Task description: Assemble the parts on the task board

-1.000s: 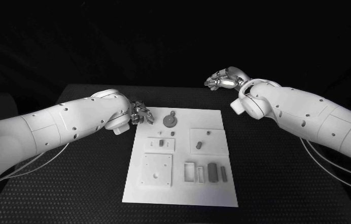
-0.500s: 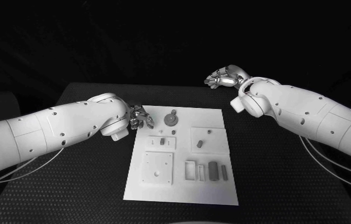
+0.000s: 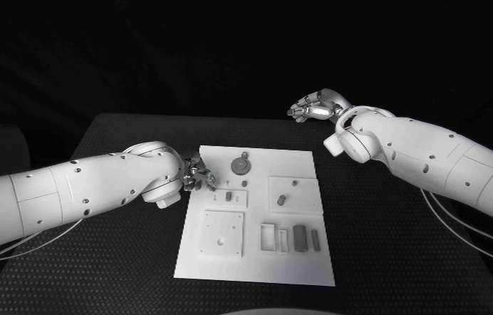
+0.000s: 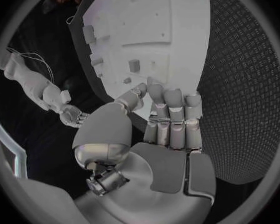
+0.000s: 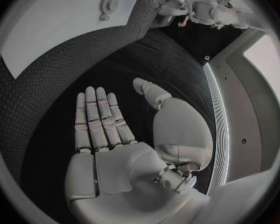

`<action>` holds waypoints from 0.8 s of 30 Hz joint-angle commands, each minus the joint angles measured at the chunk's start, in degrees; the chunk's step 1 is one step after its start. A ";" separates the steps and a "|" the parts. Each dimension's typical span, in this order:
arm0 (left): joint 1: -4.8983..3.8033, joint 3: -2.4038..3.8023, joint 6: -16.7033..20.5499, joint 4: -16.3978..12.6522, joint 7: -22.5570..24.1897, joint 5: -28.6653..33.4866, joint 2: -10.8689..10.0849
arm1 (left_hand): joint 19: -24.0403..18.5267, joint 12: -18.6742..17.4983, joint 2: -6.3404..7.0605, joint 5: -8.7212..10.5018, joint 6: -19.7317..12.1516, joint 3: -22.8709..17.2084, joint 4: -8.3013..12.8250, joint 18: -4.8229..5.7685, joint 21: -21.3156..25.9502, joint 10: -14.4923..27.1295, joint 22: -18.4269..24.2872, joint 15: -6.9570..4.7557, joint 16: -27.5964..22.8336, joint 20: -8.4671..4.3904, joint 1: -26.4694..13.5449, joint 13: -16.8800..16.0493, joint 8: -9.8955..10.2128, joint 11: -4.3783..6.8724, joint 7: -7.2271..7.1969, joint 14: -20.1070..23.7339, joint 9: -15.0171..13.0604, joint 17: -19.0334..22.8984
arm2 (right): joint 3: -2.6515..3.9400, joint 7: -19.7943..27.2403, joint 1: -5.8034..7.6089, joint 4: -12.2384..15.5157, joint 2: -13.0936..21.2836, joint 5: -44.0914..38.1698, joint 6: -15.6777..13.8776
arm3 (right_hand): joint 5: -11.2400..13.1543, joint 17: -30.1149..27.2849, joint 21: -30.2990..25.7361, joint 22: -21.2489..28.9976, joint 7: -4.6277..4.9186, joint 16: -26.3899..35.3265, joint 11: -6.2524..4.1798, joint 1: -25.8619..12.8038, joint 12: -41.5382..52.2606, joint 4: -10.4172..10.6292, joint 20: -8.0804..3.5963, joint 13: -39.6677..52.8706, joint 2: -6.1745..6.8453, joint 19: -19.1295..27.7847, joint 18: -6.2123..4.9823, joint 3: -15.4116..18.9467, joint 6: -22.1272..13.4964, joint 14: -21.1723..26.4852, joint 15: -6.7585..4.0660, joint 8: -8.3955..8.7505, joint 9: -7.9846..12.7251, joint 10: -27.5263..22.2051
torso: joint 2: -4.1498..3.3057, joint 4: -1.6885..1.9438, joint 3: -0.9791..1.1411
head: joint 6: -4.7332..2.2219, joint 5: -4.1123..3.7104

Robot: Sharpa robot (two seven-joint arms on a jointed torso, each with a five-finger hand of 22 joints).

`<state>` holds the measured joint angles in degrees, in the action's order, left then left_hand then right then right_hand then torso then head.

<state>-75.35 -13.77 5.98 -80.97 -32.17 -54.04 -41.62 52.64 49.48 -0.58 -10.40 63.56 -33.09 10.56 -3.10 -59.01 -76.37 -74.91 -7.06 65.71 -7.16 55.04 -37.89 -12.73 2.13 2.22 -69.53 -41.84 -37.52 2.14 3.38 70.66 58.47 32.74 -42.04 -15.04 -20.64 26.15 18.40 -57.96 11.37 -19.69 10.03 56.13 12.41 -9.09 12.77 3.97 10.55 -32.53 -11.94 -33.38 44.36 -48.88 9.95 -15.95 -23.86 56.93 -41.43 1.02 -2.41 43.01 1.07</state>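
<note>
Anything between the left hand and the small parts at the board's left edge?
Nothing visible. The silver left hand hovers at the left edge of the white task board, fingers over the board's edge in the left wrist view. The small grey part in its oblong plate lies beside it, with only bare board between.

White task board (image 3: 257, 258) lies flat mid-table — small parts (image 3: 299, 236) on it.
</note>
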 commanded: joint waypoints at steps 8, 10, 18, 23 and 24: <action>0.65 0.01 0.48 -0.71 -0.25 -4.04 0.01 | 0.41 0.12 -0.16 1.24 1.87 -0.45 -0.42 -0.06 -0.27 -3.69 -0.97 -1.82 0.19 -6.72 0.18 0.00 -6.32 3.39 -1.49 -1.69 -12.31 -0.02 | 0.04 0.43 0.00 0.16 0.04 0.07 0.72 | -0.32 -0.07 -0.32 -0.10 1.25 0.18 0.05 0.13 -0.30 0.16 0.00 -0.06 -0.07 0.33 0.74 0.31 -0.53 0.30 0.03 -0.33 0.11 0.22 | 0.02 0.03 -0.02 | 0.23 -0.16; 0.67 0.01 0.24 -0.77 -0.34 -4.13 0.07 | 0.41 0.12 -0.14 1.23 1.88 -0.47 -0.41 -0.07 -0.27 -3.70 -0.97 -1.82 0.19 -6.73 0.20 0.00 -6.31 3.40 -1.49 -1.69 -12.32 -0.02 | 0.04 0.42 0.00 0.21 0.06 0.07 0.76 | -0.32 -0.07 -0.33 -0.11 1.26 0.18 0.05 0.14 -0.30 0.16 0.01 -0.06 -0.07 0.34 0.74 0.31 -0.53 0.30 0.03 -0.33 0.11 0.23 | 0.01 0.00 0.00 | 0.31 -0.14; 1.19 0.01 0.12 -0.56 -0.28 -5.86 0.41 | 0.43 0.12 0.03 1.24 2.10 -0.46 -0.45 -0.07 -0.29 -3.77 -0.97 -1.84 0.20 -6.75 0.14 -0.01 -6.36 3.43 -1.53 -1.75 -12.39 -0.04 | 0.04 0.42 0.00 0.25 0.06 0.07 0.79 | -0.33 -0.07 -0.35 -0.13 1.26 0.18 0.05 0.14 -0.33 0.16 0.01 -0.06 -0.09 0.34 0.74 0.32 -0.54 0.30 0.03 -0.34 0.12 0.23 | 0.01 -0.06 0.00 | 0.34 -0.17; 1.56 0.01 0.13 -0.35 -0.19 -6.56 0.60 | 0.44 0.11 0.04 1.23 2.13 -0.48 -0.46 -0.07 -0.29 -3.78 -0.97 -1.85 0.20 -6.75 0.14 -0.02 -6.36 3.44 -1.54 -1.76 -12.40 -0.04 | 0.04 0.42 0.00 0.29 0.08 0.07 0.78 | -0.33 -0.07 -0.36 -0.15 1.26 0.19 0.05 0.14 -0.34 0.16 0.01 -0.06 -0.09 0.34 0.74 0.32 -0.54 0.30 0.03 -0.35 0.13 0.24 | 0.00 -0.02 0.03 | 0.42 -0.11; 1.61 0.01 0.08 -0.35 -0.20 -6.56 0.62 | 0.44 0.11 0.04 1.23 2.13 -0.48 -0.46 -0.07 -0.29 -3.78 -0.97 -1.85 0.20 -6.75 0.14 -0.02 -6.36 3.44 -1.54 -1.76 -12.40 -0.04 | 0.04 0.42 0.00 0.31 0.08 0.07 0.78 | -0.33 -0.07 -0.36 -0.15 1.26 0.19 0.05 0.14 -0.34 0.16 0.01 -0.06 -0.09 0.34 0.74 0.32 -0.54 0.30 0.03 -0.35 0.13 0.24 | 0.00 -0.02 0.03 | 0.42 -0.11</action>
<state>-73.81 -13.77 6.11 -81.28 -32.47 -59.31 -41.17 52.63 49.47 -0.40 -9.02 63.68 -33.33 10.16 -3.10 -59.01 -76.43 -74.95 -7.03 65.70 -7.16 54.86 -37.87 -12.82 2.19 2.10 -69.79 -41.84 -37.51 2.15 3.38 70.66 58.64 32.83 -42.01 -14.99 -20.64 26.15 18.40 -58.00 11.37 -19.69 10.03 56.13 12.41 -9.09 12.76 3.97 10.55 -32.53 -11.94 -33.38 44.36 -48.88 9.94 -15.95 -23.81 56.93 -41.42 0.97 -2.40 43.40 0.93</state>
